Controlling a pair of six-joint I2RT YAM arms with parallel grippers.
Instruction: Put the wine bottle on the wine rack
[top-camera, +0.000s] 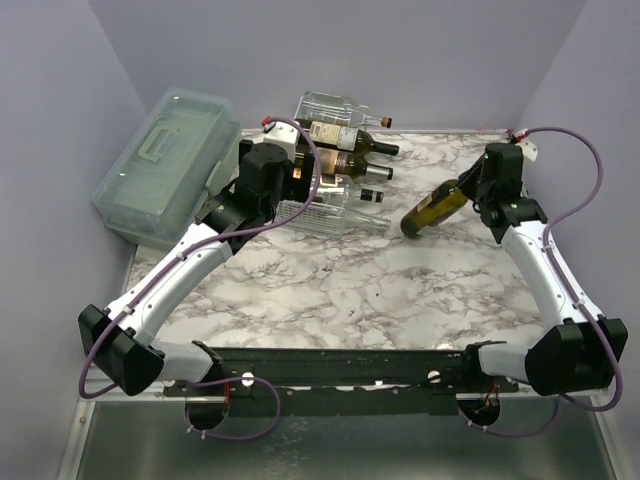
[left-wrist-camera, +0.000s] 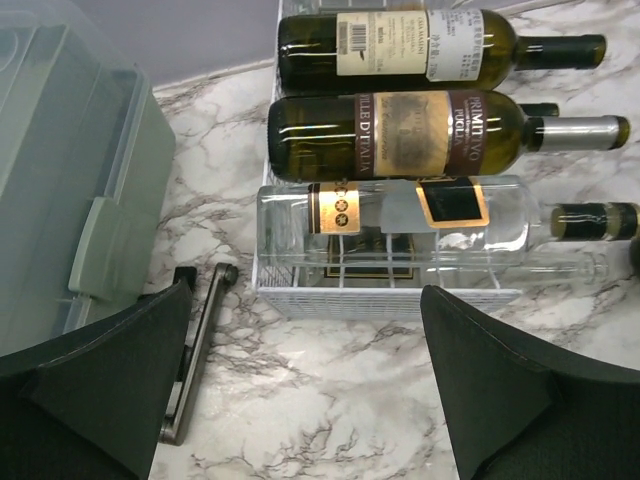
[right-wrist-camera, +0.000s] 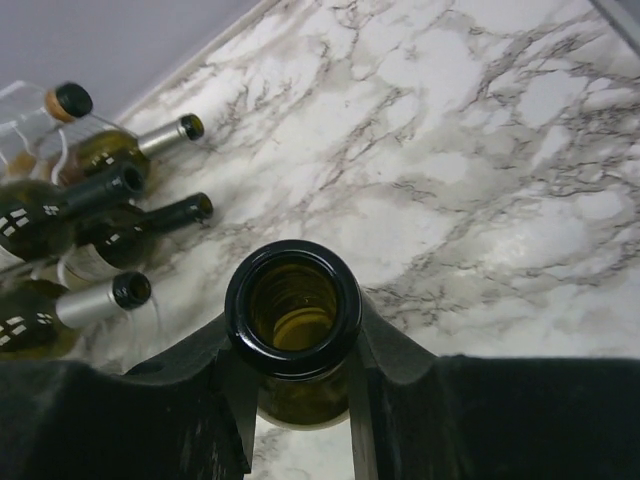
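the right gripper (top-camera: 472, 187) is clamped on the neck of the wine bottle (top-camera: 433, 208), its fingers (right-wrist-camera: 385, 350) pressed against either side just below the open mouth. the bottle is olive green and tilted, base pointing down and to the left toward the middle of the marble table (top-camera: 350, 290), neck up at the gripper near the far right. whether the base touches the tabletop i cannot tell. it is right of the wine rack (top-camera: 335, 212), near it but not on it

the rack, a white wire grid with clear plastic, sits at the far middle of the table and carries a dark bottle with a white label (left-wrist-camera: 400, 45), below it a dark bottle with a brown label (left-wrist-camera: 400, 135), and lowest a clear bottle (left-wrist-camera: 400, 220), all lying with necks to the right

the left gripper (left-wrist-camera: 308, 292) hovers in front of the rack's left end, fingers spread wide apart and holding nothing. the pale-green storage box (top-camera: 165, 165) sits left of the rack
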